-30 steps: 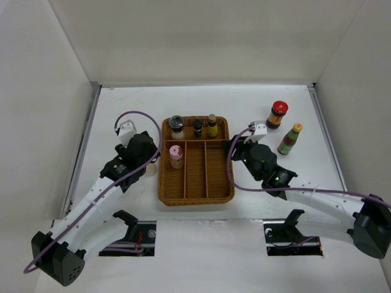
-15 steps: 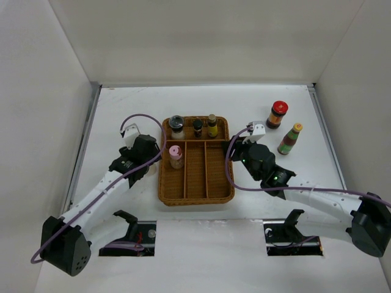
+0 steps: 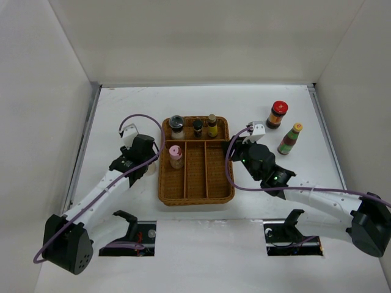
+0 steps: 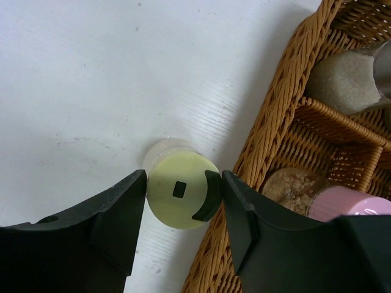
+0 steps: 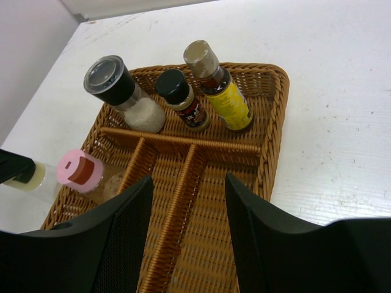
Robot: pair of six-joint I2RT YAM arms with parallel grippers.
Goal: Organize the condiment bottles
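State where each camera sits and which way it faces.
Top external: above and behind, looking down on the table; both arms show.
Left wrist: on the left tool, straight down at the pale-yellow-capped bottle between its fingers.
Right wrist: on the right tool, slanting across the wicker tray; fingers at bottom.
Both wrist views share the pink-capped bottle.

Seven condiment bottles (image 3: 176,156), one wicker tray (image 3: 195,200) of four compartments (image 3: 213,172), two arms (image 3: 101,191).

Lab test cell (plain white walls (image 3: 201,43))

A divided wicker tray (image 3: 211,174) rests on the white table (image 3: 122,104).
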